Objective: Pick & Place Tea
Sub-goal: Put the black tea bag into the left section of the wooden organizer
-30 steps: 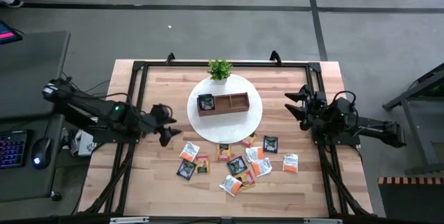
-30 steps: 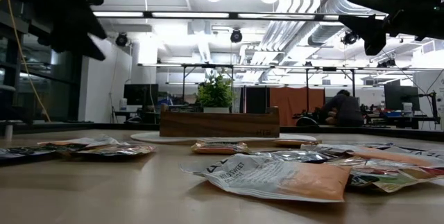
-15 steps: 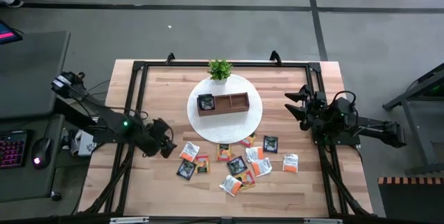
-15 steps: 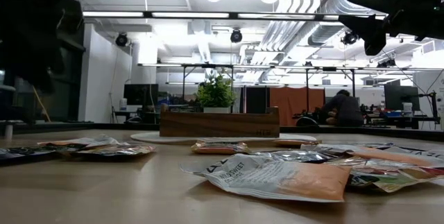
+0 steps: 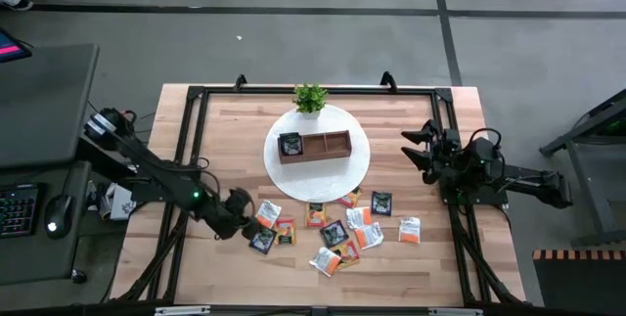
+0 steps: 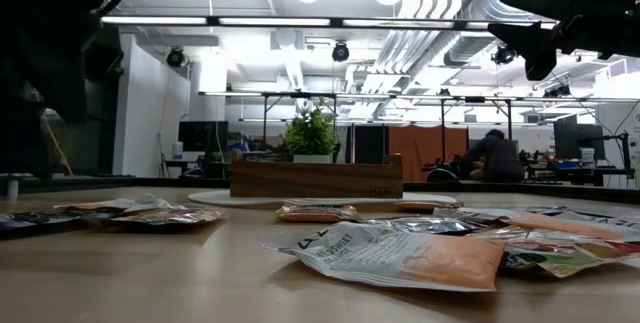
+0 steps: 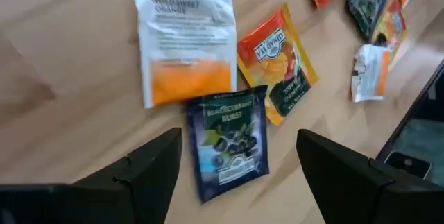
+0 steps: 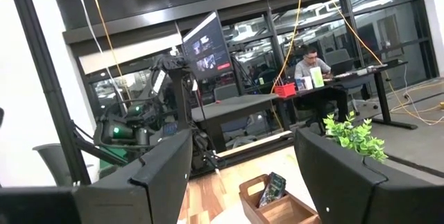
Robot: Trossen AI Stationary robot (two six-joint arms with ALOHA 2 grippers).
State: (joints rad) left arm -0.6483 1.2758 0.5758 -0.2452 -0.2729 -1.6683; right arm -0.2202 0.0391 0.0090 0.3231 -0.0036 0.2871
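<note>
The tabletop [image 5: 430, 257] carries a white round plate [image 5: 357, 174] at its middle, and on that sits the wooden tray [image 5: 328, 146], with a dark sachet [image 5: 290, 144] already in its left compartment and a small plant [image 5: 310, 98] at the plate's far edge. The tea [image 5: 337, 230] lies scattered on the bare wood in front of the plate, a loose spread of flat sachets, some overlapping. My right pincer [image 5: 411, 148] waits above the right side of the tabletop, well apart from the sachets, jaws apart and empty. My left pincer [image 5: 252, 228] is low over the left end of the spread, jaws wide and holding nothing; between my fingers [image 7: 139, 175] I see a dark blackcurrant sachet [image 7: 229, 141] lying flat, an orange one [image 7: 277, 64] tucked partly under it and a white-and-orange one [image 7: 184, 40] just beside. These sachets look very light, thin and limp, with slick foil or paper faces, so I judge they will slide or buckle rather than resist. I would come down straddling the dark sachet across its width and pinch it near its middle, taking care not to catch the orange one beneath.
</note>
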